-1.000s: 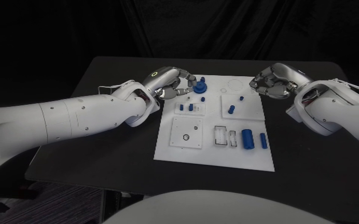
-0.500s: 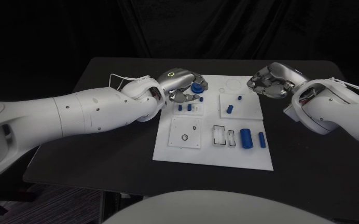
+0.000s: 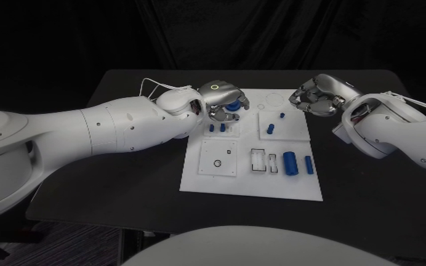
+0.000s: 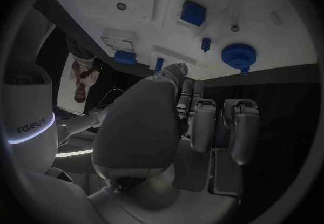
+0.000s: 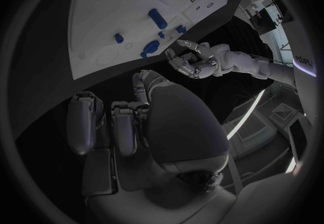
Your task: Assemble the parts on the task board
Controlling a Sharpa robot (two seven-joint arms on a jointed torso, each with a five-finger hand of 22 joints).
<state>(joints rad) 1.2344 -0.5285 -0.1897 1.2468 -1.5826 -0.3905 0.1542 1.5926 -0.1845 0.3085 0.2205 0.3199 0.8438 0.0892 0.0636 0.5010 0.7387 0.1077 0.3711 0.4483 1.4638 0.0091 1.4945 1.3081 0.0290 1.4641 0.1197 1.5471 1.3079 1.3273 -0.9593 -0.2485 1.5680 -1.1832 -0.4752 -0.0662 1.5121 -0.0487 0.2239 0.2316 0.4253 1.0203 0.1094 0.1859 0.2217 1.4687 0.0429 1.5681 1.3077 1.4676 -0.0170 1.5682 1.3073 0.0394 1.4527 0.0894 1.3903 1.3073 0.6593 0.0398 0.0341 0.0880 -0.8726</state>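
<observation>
Left hand (image 3: 216, 101) nearest the blue knob (image 3: 234, 104).
The knob sits just beside its curled, empty fingers; right hand (image 3: 317, 98), also curled empty, hangs well apart.

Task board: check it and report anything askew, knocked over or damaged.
Nothing stands out. The task board lies flat on the table, and the blue parts sit on it in tidy places, including two cylinders side by side. The left hand hovers by the blue knob; the right hand hangs at the board's far right corner.

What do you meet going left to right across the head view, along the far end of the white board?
Left hand → round blue part → small blue peg → right hand.
</observation>
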